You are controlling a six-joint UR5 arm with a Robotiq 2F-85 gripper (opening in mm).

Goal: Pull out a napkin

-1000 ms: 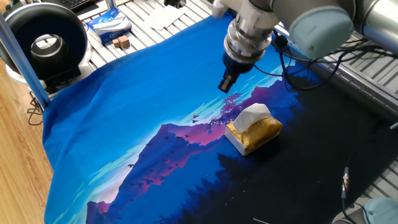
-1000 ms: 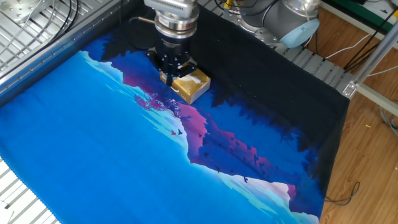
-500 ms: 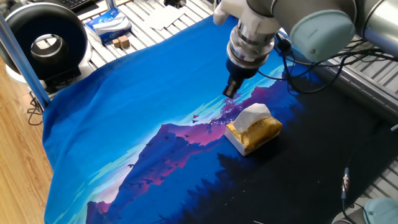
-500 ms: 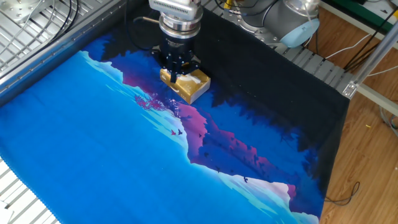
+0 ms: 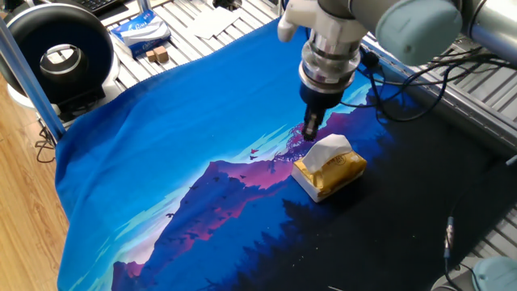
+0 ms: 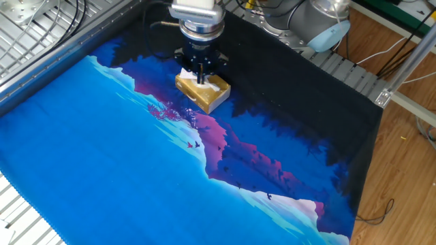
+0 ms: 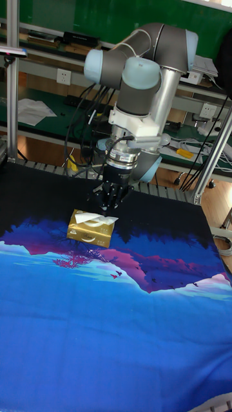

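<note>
A golden-yellow tissue pack (image 5: 331,175) (image 6: 201,95) (image 7: 89,230) lies on the printed cloth. From its top slot a white napkin (image 5: 327,149) (image 6: 212,86) (image 7: 89,218) sticks up, crumpled. My gripper (image 5: 310,133) (image 6: 201,78) (image 7: 106,206) points straight down, above and beside the napkin's raised top at one end of the pack. Its fingertips are partly open there, not touching the paper. The napkin still sticks up out of the slot.
A blue-and-black landscape cloth (image 5: 178,145) covers the table. A blue-and-white packet (image 5: 139,31) and small wooden blocks (image 5: 157,55) lie on the slatted top beyond the cloth, next to a black round device (image 5: 60,52). Cables (image 5: 412,89) trail behind the arm.
The gripper has moved sideways toward the napkin's top. Its fingers, closed earlier, have opened partway. The pack has not moved.
</note>
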